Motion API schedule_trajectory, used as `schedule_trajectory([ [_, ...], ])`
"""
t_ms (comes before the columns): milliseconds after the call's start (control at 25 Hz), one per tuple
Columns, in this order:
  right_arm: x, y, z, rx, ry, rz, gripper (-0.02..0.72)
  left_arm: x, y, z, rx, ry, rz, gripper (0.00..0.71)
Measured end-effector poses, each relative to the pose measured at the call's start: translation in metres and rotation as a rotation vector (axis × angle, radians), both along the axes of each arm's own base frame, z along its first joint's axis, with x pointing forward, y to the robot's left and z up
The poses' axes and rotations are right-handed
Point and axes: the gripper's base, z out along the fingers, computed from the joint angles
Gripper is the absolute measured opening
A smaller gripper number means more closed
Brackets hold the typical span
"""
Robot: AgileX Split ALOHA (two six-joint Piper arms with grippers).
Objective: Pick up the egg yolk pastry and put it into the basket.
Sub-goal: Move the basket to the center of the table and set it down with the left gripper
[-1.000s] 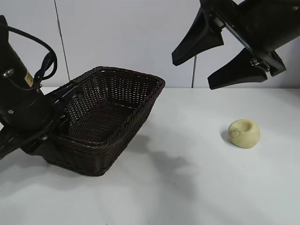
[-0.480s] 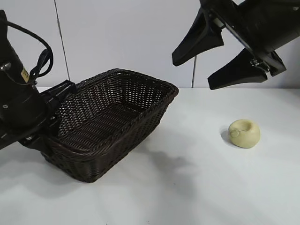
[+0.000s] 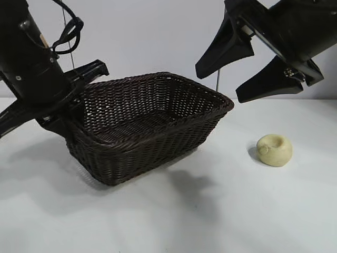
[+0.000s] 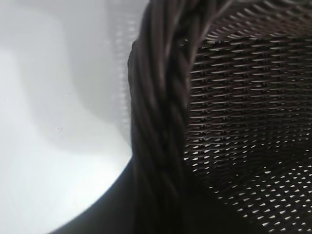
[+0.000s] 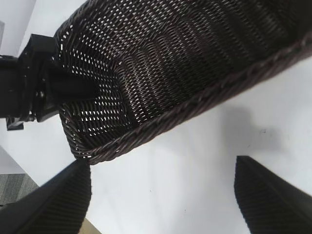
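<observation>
The pale yellow egg yolk pastry (image 3: 274, 149) lies on the white table at the right, apart from everything. The dark brown wicker basket (image 3: 158, 153) sits left of centre. My left gripper (image 3: 72, 117) is shut on the basket's left rim, and the braided rim (image 4: 161, 122) fills the left wrist view. My right gripper (image 3: 217, 87) hangs open and empty high above the table, between basket and pastry. The right wrist view shows its fingertips (image 5: 73, 190) spread wide over bare table, with the basket (image 5: 161, 58) and the left gripper (image 5: 63, 90) beyond. The pastry is out of both wrist views.
A white table (image 3: 210, 211) and a pale wall behind. A thin dark vertical seam (image 3: 217, 87) runs down the wall behind the right gripper. The table's edge (image 5: 92, 226) shows in the right wrist view.
My left arm has risen and carried the basket to the right, toward the pastry, turning it more level. The right gripper and the pastry have stayed put.
</observation>
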Motion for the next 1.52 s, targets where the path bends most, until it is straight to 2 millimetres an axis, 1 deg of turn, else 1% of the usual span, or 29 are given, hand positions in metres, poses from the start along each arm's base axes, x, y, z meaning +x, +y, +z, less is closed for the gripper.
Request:
schedule_trajectory([
  [200,0.0,0.0,0.0,0.006,0.01,-0.011,0.579,0.013,0.024,-0.001,-0.043,0.008,-0.236,0.097],
  [320,0.0,0.0,0.0,0.005,0.011,-0.012,0.579,0.024,0.022,-0.003,-0.04,0.02,-0.405,0.097],
  [480,0.0,0.0,0.0,0.005,0.012,-0.011,0.579,0.04,0.017,-0.001,-0.041,0.009,-0.545,0.097],
  [640,0.0,0.0,0.0,0.006,0.015,-0.008,0.579,0.047,0.016,-0.003,-0.035,-0.014,-0.566,0.097],
  [1000,-0.001,0.0,0.0,0.006,0.015,-0.008,0.579,0.052,0.018,-0.007,-0.002,-0.053,-0.56,0.097],
  [1120,-0.001,0.0,0.0,0.006,0.015,-0.008,0.579,0.055,0.017,-0.018,-0.008,-0.032,-0.553,0.097],
  [1280,-0.001,0.0,0.0,0.006,0.015,-0.008,0.579,0.058,0.016,-0.039,-0.014,0.019,-0.555,0.097],
  [1400,-0.001,0.0,0.0,0.006,0.015,-0.008,0.579,0.059,0.016,-0.044,-0.015,0.025,-0.562,0.097],
  [1520,-0.001,0.0,0.0,0.006,0.015,-0.008,0.579,0.059,0.016,-0.044,-0.016,0.024,-0.563,0.097],
])
